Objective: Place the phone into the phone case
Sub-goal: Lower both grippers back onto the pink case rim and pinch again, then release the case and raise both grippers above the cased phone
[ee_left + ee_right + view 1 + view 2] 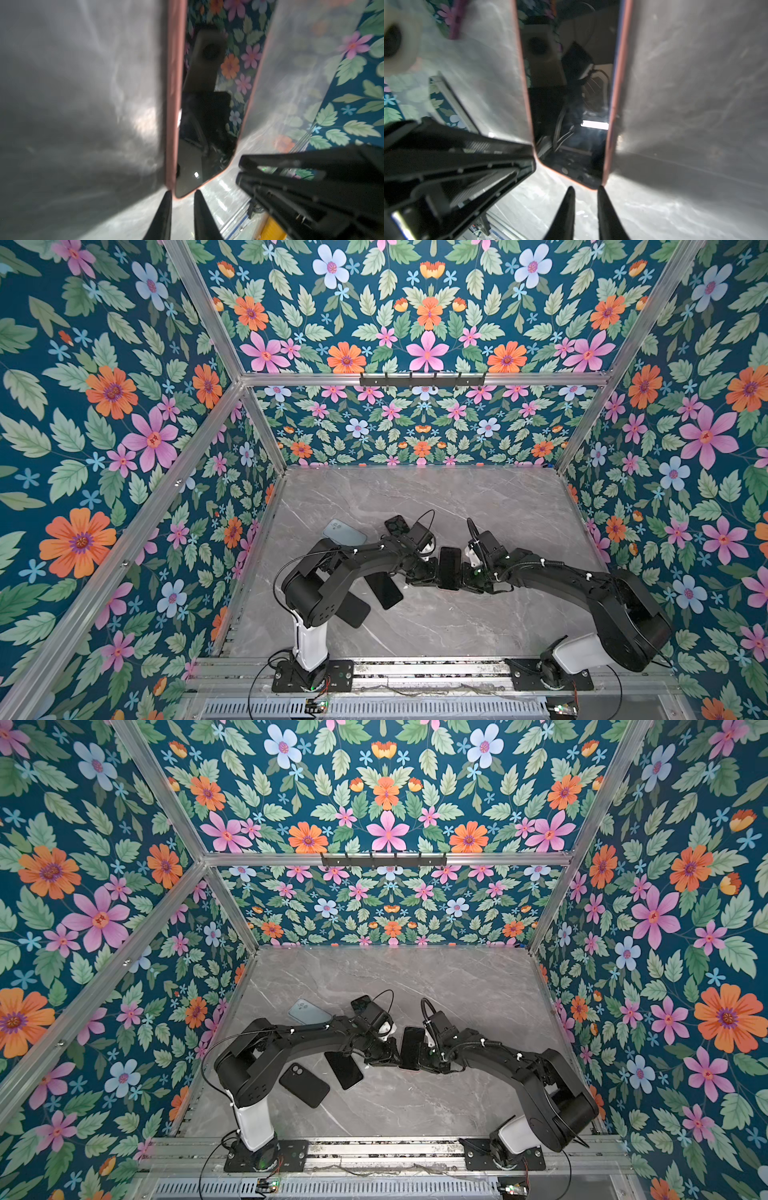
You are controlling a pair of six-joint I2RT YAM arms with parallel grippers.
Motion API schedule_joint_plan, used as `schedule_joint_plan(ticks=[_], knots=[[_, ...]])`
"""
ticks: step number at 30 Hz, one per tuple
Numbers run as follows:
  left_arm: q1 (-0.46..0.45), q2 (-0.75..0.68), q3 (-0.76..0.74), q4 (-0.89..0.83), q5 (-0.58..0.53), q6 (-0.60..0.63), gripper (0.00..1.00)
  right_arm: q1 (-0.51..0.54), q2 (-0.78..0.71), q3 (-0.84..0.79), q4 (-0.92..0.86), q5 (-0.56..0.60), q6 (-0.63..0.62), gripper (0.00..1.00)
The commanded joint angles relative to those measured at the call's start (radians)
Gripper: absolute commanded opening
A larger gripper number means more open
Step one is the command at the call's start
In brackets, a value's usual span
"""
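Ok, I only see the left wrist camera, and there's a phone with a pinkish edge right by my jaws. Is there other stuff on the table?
Observer: Yes. A black case with a camera hole lies flat beside the left arm.
Operator: Ooh, anything more?
Observer: A black phone, screen up, lies just past that case, toward the middle.
Operator: And behind?
Observer: A blue-grey phone or case lies farther back, on the left arm's far side.

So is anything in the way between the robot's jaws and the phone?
No, nothing visible. The left gripper and the right gripper each have the edge of the pink-edged phone right at their jaws, with no other thing between.
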Motion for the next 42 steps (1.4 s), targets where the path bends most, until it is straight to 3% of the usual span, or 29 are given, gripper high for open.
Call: schedule_joint_plan(ticks=[1, 9, 17, 29, 35, 42], knots=[[0.025, 0.004, 0.048, -0.051, -0.046, 0.064, 0.27, -0.003, -0.01, 0.03, -0.063, 0.061, -0.037, 0.29], [0.096, 0.084, 0.204, -0.142, -0.083, 0.171, 0.4, -0.083, 0.044, 0.097, -0.056, 0.069, -0.094, 0.34], [0.103, 0.211, 0.342, -0.175, -0.048, 0.219, 0.44, -0.125, 0.17, 0.189, -0.011, 0.039, -0.115, 0.34], [0.114, 0.282, 0.391, -0.169, -0.019, 0.228, 0.43, -0.166, 0.281, 0.242, 0.027, 0.014, -0.134, 0.35], [0.115, 0.291, 0.381, -0.148, -0.005, 0.22, 0.39, -0.188, 0.304, 0.236, 0.076, -0.018, -0.134, 0.34], [0.113, 0.287, 0.349, -0.114, 0.014, 0.203, 0.3, -0.189, 0.316, 0.222, 0.123, -0.037, -0.125, 0.27]])
